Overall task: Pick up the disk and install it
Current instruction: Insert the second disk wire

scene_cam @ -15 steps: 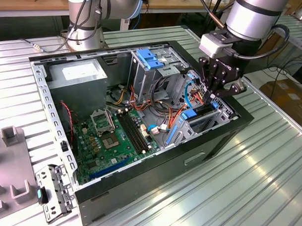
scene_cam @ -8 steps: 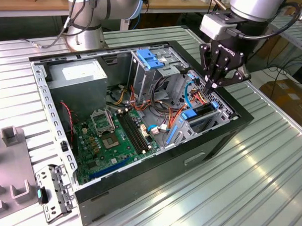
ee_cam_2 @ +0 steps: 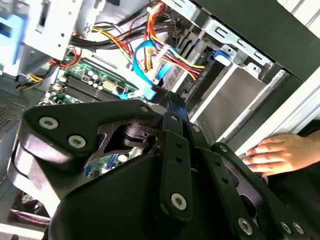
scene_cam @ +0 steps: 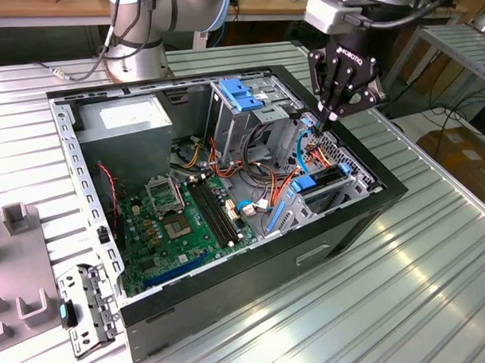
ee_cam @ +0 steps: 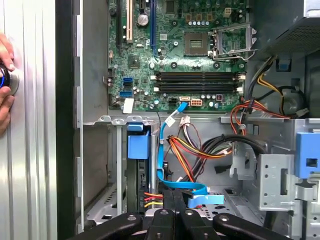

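Loose cables [ee_cam: 200, 150] crowd the case [scene_cam: 385, 198] beneath the gripper [scene_cam: 334, 113]; a hand [ee_cam_2: 280, 152] rests outside

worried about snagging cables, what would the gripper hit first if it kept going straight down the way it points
Probably the bundled blue flat cable and red-orange wires right under the black gripper, above the silver drive bay of the open computer case; depth is unclear.
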Available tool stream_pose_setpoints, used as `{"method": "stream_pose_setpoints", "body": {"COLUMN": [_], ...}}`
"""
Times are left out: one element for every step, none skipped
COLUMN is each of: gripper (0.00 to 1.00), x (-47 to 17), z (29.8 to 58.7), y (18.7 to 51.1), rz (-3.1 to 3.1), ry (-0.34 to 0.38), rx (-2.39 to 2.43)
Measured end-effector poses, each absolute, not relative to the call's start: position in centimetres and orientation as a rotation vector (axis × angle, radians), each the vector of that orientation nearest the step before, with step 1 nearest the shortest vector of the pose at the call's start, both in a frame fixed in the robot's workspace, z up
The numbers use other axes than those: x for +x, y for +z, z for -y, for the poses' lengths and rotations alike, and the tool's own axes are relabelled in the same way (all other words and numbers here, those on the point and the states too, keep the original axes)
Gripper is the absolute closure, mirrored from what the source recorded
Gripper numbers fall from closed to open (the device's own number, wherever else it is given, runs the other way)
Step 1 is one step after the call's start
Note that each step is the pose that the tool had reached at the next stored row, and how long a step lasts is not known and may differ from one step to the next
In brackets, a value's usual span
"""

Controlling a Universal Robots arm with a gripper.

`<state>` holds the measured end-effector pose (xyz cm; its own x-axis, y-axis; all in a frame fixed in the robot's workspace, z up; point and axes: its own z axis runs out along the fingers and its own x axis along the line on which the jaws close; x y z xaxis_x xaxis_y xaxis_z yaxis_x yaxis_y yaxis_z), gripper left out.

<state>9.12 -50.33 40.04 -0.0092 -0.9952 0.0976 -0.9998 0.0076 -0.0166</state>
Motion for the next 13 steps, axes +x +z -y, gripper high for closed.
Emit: {"method": "stream_pose_setpoints", "body": {"gripper": [0.89,0.89,0.89,0.89,0.89,0.89,0.89,0.89,0.89,0.89,0.83,0.83,0.76], "x": [9.1,9.1,9.1,9.1,9.1,9.2,9.2,9.2,9.2,9.2,9.2,9.2,9.2], "z": [50.1,49.8,49.2,48.9,48.5,48.1,48.0,48.0,47.9,47.9,47.7,47.6,47.5], "y": [40.0,40.0,40.0,40.0,40.0,39.9,39.9,39.8,39.8,39.7,39.4,39.3,39.1], "rz": [2.182,2.173,2.164,2.16,2.158,2.157,2.154,2.143,2.137,2.13,2.127,2.126,2.125], "ry": [0.136,0.152,0.171,0.177,0.181,0.184,0.19,0.21,0.221,0.233,0.238,0.24,0.242], "rx": [2.164,2.156,2.147,2.144,2.141,2.14,2.137,2.127,2.121,2.115,2.112,2.111,2.109]}}
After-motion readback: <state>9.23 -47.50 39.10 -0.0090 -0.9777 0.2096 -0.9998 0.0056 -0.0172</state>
